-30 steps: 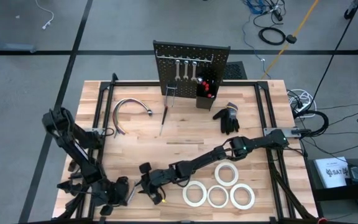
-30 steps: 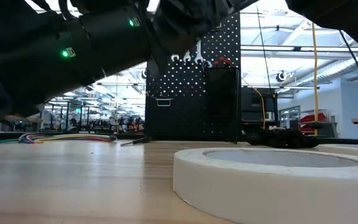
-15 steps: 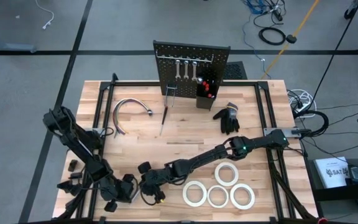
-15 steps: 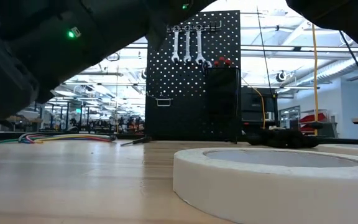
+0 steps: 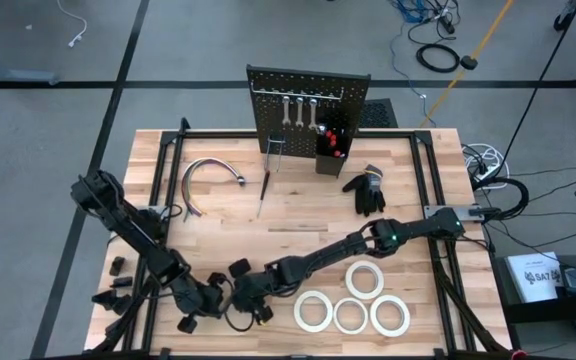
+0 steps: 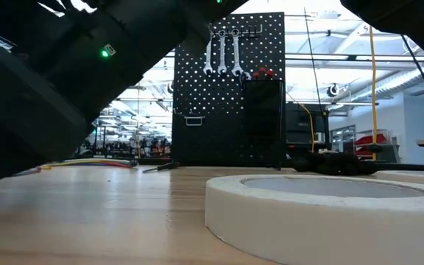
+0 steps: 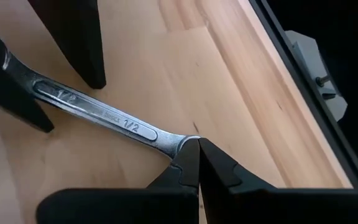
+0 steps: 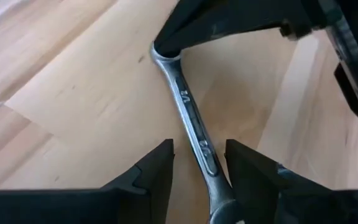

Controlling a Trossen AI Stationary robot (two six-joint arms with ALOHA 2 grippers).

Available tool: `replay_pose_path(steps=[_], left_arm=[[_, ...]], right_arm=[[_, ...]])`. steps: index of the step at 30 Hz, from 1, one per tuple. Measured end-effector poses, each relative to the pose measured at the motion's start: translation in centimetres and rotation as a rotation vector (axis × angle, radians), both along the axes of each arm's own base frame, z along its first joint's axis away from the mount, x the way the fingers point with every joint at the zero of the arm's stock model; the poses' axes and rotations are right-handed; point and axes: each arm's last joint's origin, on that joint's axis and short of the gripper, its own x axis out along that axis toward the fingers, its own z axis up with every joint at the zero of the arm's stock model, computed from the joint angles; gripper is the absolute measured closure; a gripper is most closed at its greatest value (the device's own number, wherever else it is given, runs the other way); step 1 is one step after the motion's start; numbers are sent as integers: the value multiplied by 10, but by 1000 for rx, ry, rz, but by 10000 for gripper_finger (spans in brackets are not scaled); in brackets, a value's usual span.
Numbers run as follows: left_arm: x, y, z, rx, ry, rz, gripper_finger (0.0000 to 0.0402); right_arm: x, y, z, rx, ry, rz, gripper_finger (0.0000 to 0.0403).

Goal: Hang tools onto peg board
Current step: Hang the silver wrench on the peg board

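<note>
A silver wrench (image 7: 104, 112) marked 1/2 is near the table's near edge, between my two grippers; it also shows in the right wrist view (image 8: 188, 106). My left gripper (image 7: 191, 142) (image 5: 213, 298) is shut on one end of it. My right gripper (image 8: 197, 152) (image 5: 236, 295) is open, with one finger on each side of the shaft near the other end; I cannot tell whether they touch it. The black peg board (image 5: 308, 105) stands upright at the far edge with three wrenches (image 5: 299, 110) hanging on it and red-handled tools in its bin (image 5: 330, 145). My left gripper pinches the wrench's end (image 7: 180, 138) between its two fingertips, only at their free ends. The fingers come from the table's left, and the wrench reaches on ahead of them. I cannot tell whether the wrench lies on the wood or is just clear of it.
Several white tape rolls (image 5: 363, 280) lie to the right of the grippers; one (image 6: 322, 213) fills the low view's foreground. A screwdriver (image 5: 263, 192), a curved bundle of coloured cables and a black glove (image 5: 365, 190) lie farther back. The table's near edge is close by.
My left gripper has gone from the table's near edge toward the right and a little farther back, up to my right gripper and the wrench. My right gripper has stayed about where it was.
</note>
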Motion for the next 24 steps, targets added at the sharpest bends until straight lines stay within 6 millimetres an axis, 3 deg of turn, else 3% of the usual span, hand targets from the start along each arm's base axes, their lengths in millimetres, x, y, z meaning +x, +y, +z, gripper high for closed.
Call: replay_pose_path(steps=[6,13,18,24], left_arm=[[5,5,0,6,-7,16,401],[7,6,0,21,-40,15,399],[7,8,7,18,-83,42,386],[4,24,39,-3,-155,110,370]], right_arm=[[-3,-1,-2,-4,46,-57,272],[-13,9,-5,3,131,-69,373],[-17,13,-4,81,180,-154,374],[-28,8,12,82,274,-218,374]])
